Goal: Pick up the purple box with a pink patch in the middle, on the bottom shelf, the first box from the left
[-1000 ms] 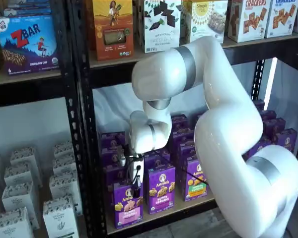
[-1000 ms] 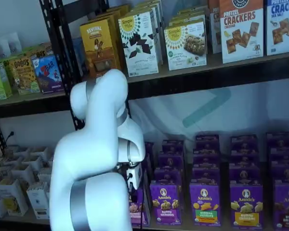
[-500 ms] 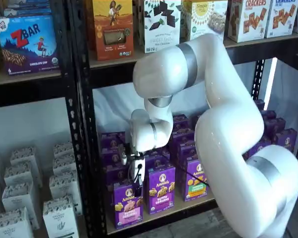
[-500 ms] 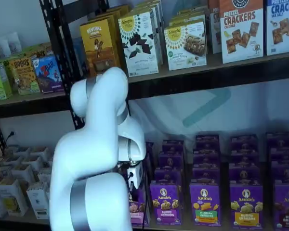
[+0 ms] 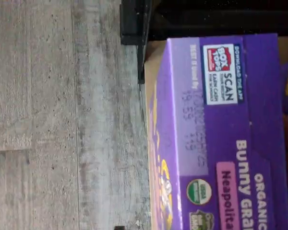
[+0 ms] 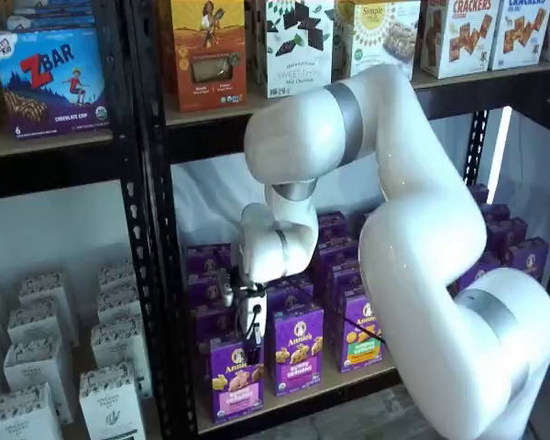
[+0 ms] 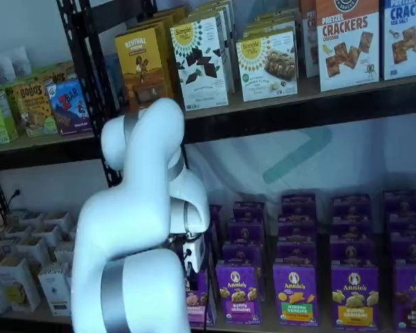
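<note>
down low, the purple box (image 6: 236, 378) stands upright at the front of the bottom shelf (image 6: 302, 396), right beside the black rack post (image 6: 165, 302), with a pink band across its lower front. a second purple carton (image 6: 298, 348) stands just beside it, away from the post, and a third with a green band (image 6: 360, 330) follows that one. more purple cartons fill the rows behind the purple box.

the tool (image 6: 249, 332) hangs from the white arm (image 6: 422, 238) directly above the purple box, its black fingers pointing down at the box top. the fingers are seen against dark cartons and no gap shows plainly in either shelf view, but the jaws stand at their widest, and nothing is held between them. whether the fingertips touch the box top i cannot tell.

in a shelf view the arm covers most of the purple box (image 7: 198, 300), leaving only a strip of its front visible beside the tool body.

the wrist view shows the purple box (image 5: 216, 143) close up, with a box tops mark and a pink patch on its top panel, the grey wood floor (image 5: 62, 120) beyond the shelf edge.
</note>
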Tool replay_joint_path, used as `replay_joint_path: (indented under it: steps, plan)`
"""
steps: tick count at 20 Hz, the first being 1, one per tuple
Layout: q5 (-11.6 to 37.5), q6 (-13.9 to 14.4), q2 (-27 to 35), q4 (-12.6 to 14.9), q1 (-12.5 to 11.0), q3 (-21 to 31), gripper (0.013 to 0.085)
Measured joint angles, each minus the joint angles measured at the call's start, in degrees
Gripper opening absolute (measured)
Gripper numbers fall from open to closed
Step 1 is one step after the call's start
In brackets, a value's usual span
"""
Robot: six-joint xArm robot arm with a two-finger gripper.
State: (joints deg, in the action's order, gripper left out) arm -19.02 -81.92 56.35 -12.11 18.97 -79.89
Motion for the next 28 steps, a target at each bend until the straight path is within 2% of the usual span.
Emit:
replay_joint_path:
  steps: [15,17,18,20,21,24,28]
  plan:
    - [-1.1,0.4,3.1,-0.7,0.9,-3.8,0.0850]
    - [-1.0,0.1,3.3,-1.0,1.0,-3.9,0.0770]
    - [-0.9,0.0,3.3,-1.1,1.0,-3.9,0.0770]
    - [-1.0,0.0,3.2,-1.1,1.0,-3.9,0.0690]
    - [-1.1,0.0,3.2,-1.2,1.0,-3.9,0.0690]
    - [-1.4,0.1,3.1,-1.0,0.9,-3.9,0.0610]
    - [-1.4,0.2,3.1,-0.9,0.9,-3.8,0.0610]
